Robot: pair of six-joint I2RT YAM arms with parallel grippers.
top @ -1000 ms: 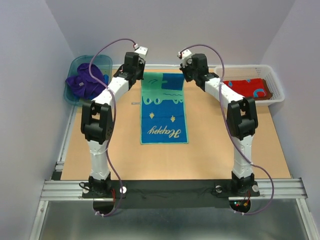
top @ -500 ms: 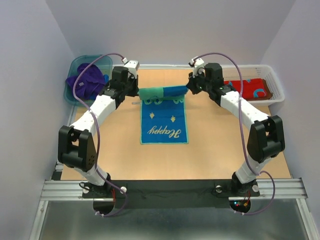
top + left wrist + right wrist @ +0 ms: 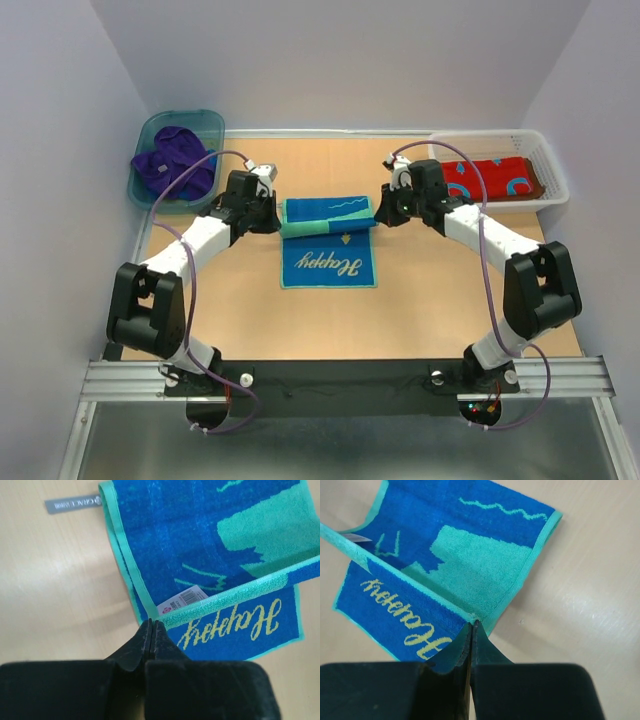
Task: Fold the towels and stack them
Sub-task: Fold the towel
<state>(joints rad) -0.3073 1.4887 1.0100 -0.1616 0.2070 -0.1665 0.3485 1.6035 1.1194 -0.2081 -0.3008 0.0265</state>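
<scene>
You have the blue-and-teal towel (image 3: 328,245) lying in the middle of the table (image 3: 200,310), its far part doubled back over itself. The near part lies flat with the yellow "Happy" lettering showing. The left jaws are closed on the left corner of the lifted hem, and the right jaws are closed on the right corner. That hem runs as a pale teal strip between the two arms, above the lower layer. In the left wrist view the towel (image 3: 210,540) shows a white barcode label (image 3: 182,600) just beside the pinched corner. A grey label (image 3: 72,503) lies on the table at the fold's edge. In the right wrist view the towel (image 3: 470,555) meets the closed fingertips at its teal border. At the far left you see the purple towel (image 3: 175,160) bunched in the teal tub (image 3: 150,130). At the far right the red towel (image 3: 495,178) lies flat in the white mesh basket (image 3: 545,160).
</scene>
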